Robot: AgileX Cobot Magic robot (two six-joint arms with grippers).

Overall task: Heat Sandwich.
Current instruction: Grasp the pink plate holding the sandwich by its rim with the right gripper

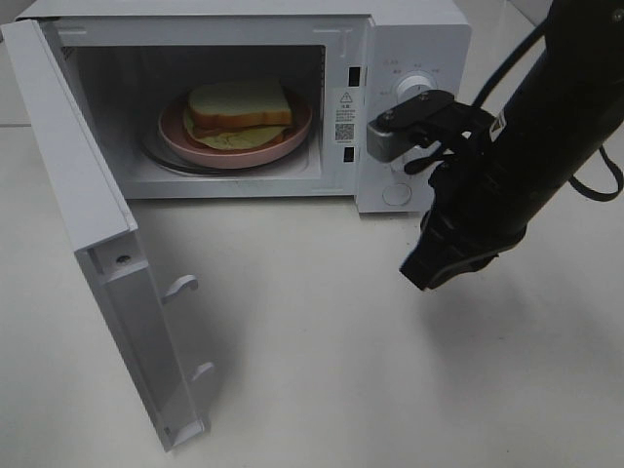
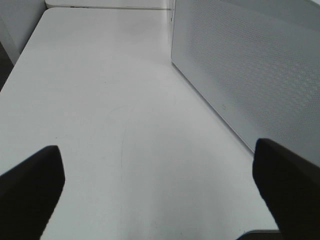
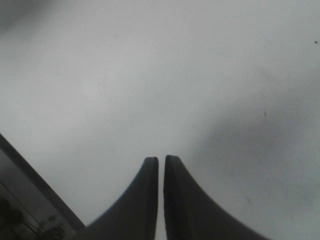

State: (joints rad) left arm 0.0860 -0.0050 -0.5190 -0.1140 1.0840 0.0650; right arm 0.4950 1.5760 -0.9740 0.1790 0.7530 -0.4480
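Sandwich [image 1: 239, 105], white sliced bread with tan crust and pale filling, lies on the round pink plate [image 1: 210, 154] inside the microwave [image 1: 419, 39], upper centre-left of the frame. At far left the door [image 1: 88, 214], smooth white plastic with two latch hooks, stands wide open. The step in hand is judged to be shutting it, best done with a flat, steady push on its outer face until the hooks seat. Left gripper [image 2: 157, 147]: jaws spread wide, empty, near a white perforated panel [image 2: 250, 65]. At right, right gripper [image 3: 161, 159]: dark tapered jaws all but together, holding nothing, above the matte table [image 1: 322, 370].
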